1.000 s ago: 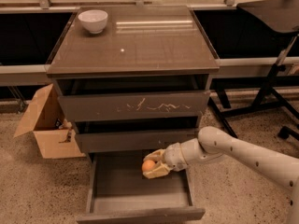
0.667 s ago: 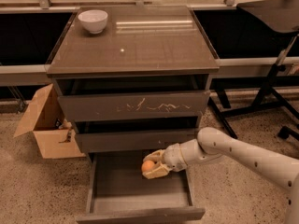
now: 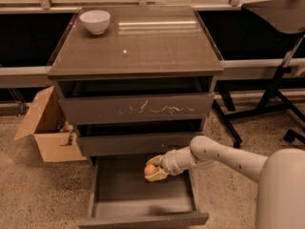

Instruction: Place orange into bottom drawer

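Observation:
The orange (image 3: 150,169) is small and round, held between the pale fingers of my gripper (image 3: 154,170). The gripper is shut on it and hangs just over the right middle of the bottom drawer (image 3: 143,218). That drawer is pulled out, a wide shallow dark tray with a plain front panel, and nothing else shows inside it. My white arm (image 3: 224,159) reaches in from the lower right.
A white bowl (image 3: 95,21) sits on the cabinet top (image 3: 143,46) at the back left. The scratched top drawer (image 3: 138,108) and plain middle drawer (image 3: 128,143) are above. An open cardboard box (image 3: 45,128) stands at left; a chair base (image 3: 271,104) at right.
The gripper with the orange has stayed over the open bottom drawer; it has moved lower and a little sideways.

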Robot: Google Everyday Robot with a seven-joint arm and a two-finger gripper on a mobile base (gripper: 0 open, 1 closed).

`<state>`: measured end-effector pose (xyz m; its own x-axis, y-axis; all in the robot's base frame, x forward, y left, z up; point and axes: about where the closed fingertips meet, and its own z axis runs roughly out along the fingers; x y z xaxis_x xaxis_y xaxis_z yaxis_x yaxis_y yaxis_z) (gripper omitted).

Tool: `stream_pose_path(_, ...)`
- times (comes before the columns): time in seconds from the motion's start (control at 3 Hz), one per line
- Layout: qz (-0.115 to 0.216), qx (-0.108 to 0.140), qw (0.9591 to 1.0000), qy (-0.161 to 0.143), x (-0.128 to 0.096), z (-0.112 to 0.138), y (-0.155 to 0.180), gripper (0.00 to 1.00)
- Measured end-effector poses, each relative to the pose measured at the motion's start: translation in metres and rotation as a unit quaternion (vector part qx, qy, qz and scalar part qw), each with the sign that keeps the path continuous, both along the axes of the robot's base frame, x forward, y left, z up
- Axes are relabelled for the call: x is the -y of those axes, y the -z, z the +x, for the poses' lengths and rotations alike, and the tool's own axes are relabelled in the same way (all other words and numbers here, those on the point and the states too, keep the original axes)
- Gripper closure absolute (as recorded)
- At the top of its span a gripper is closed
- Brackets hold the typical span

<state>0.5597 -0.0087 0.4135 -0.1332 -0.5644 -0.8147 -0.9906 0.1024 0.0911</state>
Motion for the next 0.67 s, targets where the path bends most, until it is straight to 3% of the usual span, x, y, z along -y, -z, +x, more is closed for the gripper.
stream_pose_path(0.33,-0.026,0.011,0.9996,0.005,-0.009,0.029,0.06,1.0)
stream_pose_path(0.67,-0.033,0.007,0.9994,-0.002,-0.021,0.041,0.093,1.0)
